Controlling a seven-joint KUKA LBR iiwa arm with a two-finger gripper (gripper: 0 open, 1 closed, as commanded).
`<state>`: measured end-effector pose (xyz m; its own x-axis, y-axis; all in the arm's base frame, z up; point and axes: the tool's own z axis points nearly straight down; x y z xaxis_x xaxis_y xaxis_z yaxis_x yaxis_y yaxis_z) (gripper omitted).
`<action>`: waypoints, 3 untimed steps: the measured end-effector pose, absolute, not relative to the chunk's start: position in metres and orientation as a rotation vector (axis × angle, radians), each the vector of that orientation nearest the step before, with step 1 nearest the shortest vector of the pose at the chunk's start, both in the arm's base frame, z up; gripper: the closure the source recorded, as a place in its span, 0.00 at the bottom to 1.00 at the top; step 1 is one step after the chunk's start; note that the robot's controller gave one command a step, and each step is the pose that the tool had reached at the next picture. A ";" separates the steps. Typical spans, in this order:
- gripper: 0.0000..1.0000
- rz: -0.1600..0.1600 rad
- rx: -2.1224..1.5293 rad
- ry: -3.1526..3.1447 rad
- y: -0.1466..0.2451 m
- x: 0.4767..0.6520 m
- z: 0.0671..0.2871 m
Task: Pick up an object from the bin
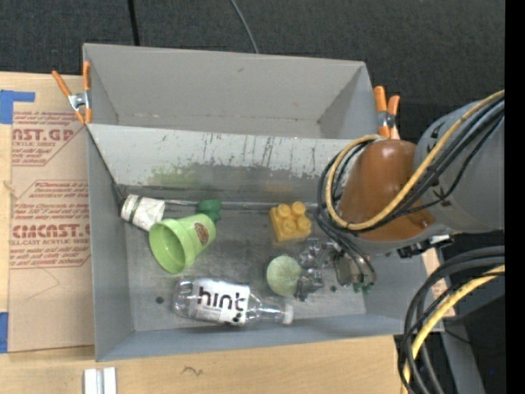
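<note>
Camera view, bin: grey metal bin (221, 150) with a few small loose things lying on its floor.
Arm: it enters from the right, with an orange rounded cover (381, 187) and looped cables on the wrist.
Pincer (314, 274): low over the floor at the right, just beside the right side of the pale green round ball (283, 274).
Pincer state: wide or narrow, I cannot tell; nothing is seen held in it.
Ball: on the floor, between the yellow studded plastic building block (290, 221) behind it and the clear plastic bottle with the word "hint" (215, 301) in front.
Left part: light green plastic cup (180, 241) on its side, crumpled white container (141, 212) and small dark green cap (210, 208) near it.
</note>
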<state>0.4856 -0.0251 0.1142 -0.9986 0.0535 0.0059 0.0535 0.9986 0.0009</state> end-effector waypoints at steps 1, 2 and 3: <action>1.00 -0.001 -0.084 -3.143 -0.025 0.488 0.125; 1.00 -0.002 -0.083 -3.135 -0.025 0.486 0.136; 1.00 -0.002 -0.084 -3.135 -0.025 0.486 0.156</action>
